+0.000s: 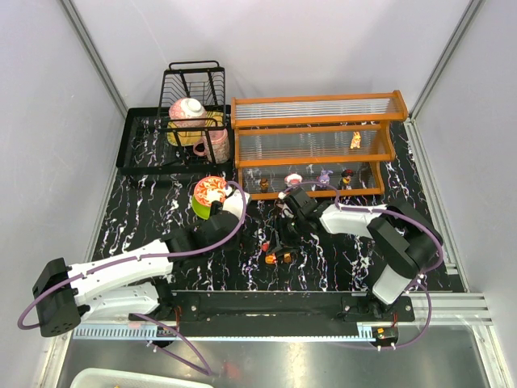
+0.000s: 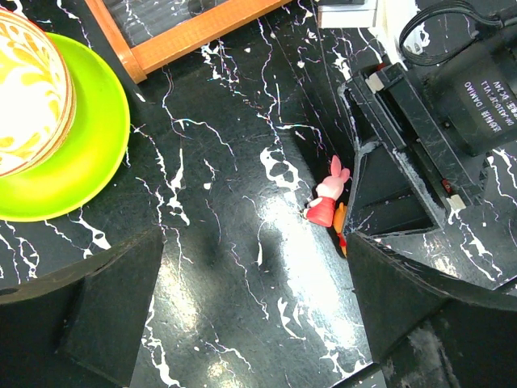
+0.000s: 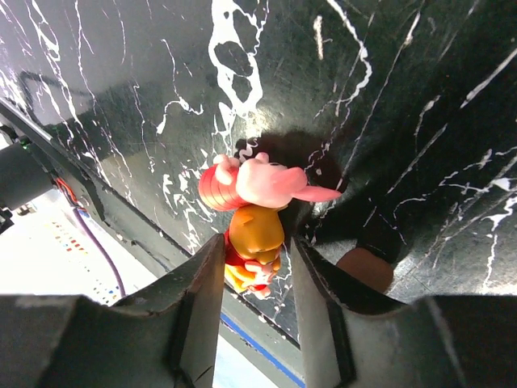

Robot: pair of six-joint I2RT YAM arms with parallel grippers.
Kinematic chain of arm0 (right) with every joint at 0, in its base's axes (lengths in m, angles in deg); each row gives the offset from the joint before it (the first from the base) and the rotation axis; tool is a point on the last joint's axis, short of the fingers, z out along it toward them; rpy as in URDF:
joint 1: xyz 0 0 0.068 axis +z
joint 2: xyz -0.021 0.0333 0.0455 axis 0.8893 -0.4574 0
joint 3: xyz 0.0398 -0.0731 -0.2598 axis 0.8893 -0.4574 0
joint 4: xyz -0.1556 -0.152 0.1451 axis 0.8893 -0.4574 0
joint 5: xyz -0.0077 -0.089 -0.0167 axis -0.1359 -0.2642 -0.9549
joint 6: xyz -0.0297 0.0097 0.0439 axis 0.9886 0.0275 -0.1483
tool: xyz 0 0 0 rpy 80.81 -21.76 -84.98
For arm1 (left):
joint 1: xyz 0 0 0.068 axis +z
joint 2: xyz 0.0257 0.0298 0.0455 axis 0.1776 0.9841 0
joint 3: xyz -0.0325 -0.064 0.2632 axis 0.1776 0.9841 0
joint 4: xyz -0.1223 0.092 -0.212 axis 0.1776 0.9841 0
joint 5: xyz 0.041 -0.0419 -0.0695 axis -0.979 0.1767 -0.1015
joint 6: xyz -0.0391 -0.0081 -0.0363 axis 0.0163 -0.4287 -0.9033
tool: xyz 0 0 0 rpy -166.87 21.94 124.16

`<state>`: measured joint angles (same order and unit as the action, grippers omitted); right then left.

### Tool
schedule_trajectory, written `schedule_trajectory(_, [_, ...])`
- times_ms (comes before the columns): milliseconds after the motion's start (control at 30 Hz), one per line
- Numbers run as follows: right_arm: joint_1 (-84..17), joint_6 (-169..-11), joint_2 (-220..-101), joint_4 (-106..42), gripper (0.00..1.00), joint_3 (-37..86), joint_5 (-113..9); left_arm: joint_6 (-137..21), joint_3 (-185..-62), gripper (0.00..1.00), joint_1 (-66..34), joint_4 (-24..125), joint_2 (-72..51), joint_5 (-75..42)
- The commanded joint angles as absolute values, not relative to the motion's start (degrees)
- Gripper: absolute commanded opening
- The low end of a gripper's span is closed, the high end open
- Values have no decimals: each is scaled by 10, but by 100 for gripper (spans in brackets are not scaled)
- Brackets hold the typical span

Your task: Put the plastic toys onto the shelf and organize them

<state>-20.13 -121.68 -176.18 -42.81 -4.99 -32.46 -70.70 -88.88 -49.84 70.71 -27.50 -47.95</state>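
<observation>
– Looking down the right gripper (image 3: 258, 241): the orange toy (image 3: 254, 242) lies on the table (image 3: 404, 121) between its fingers (image 3: 202, 307), long axis along them, so they close across its narrow side
– Gripped?
– The gap is narrow, but I can't tell whether the fingers press yet. The pink toy (image 3: 266, 182) lies crosswise just past the tips, touching the orange one
– The left gripper (image 2: 254, 267)?
– Spread wide, empty, off to one side; the right is nearer. The shelf (image 1: 311, 160) stands beyond
</observation>
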Motion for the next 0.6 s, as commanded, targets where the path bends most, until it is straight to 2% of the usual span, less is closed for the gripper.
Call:
schedule_trajectory(0, [-195, -1221, -1774, -419, 42, -36, -333, -703, -882, 99, -495, 679, -283, -492])
schedule_trajectory(400, [-195, -1224, -1768, -411, 4, -37, -322, -700, -884, 99, -493, 681, -285, -493])
schedule_trajectory(567, [-195, -1220, -1742, -417, 0, -33, -326, -700, -887, 99, -492, 686, -295, -500])
